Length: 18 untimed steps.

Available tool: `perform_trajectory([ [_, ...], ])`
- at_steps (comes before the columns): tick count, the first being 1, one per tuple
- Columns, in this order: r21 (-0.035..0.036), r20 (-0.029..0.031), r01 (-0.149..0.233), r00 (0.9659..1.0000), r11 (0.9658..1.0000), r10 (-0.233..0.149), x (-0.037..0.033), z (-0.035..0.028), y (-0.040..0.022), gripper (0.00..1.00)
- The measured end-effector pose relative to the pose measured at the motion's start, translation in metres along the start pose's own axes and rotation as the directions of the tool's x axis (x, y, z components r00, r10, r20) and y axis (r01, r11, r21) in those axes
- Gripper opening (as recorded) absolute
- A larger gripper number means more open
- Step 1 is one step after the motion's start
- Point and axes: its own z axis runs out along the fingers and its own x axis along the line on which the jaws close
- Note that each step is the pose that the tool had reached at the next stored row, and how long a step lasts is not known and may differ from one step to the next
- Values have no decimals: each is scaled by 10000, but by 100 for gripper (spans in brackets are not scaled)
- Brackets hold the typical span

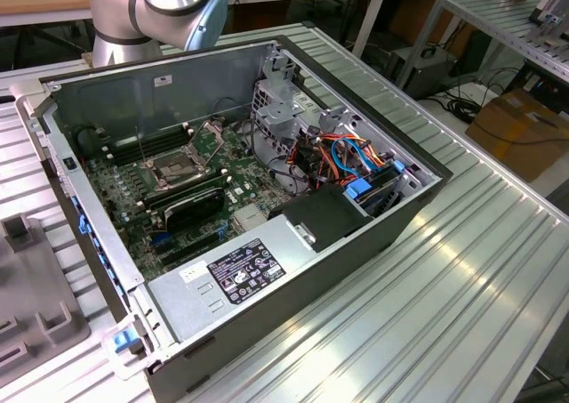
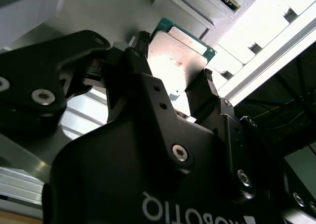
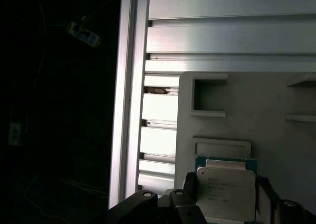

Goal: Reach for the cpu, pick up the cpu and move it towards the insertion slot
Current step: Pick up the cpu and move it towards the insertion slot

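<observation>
Cpu (image 3: 226,193), thin square, dull silver face, seemingly pinched between black jaws

The arm's grey and blue joint (image 1: 173,7) hangs over the far wall of an open computer case (image 1: 160,96), which lies on a ribbed aluminium table (image 1: 462,278). Below the joint, on the green motherboard (image 1: 120,189), sits the insertion slot (image 1: 175,168), its silver frame between black memory slots (image 1: 142,147). The power supply (image 1: 236,274) fills the near edge. Blue and orange cables (image 1: 351,154) crowd the case's right end.
</observation>
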Motion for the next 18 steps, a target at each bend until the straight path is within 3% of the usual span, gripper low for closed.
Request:
perform_trajectory([
  [18,-80,-1,0,10000,10000,0,0,-74,-1,55],
])
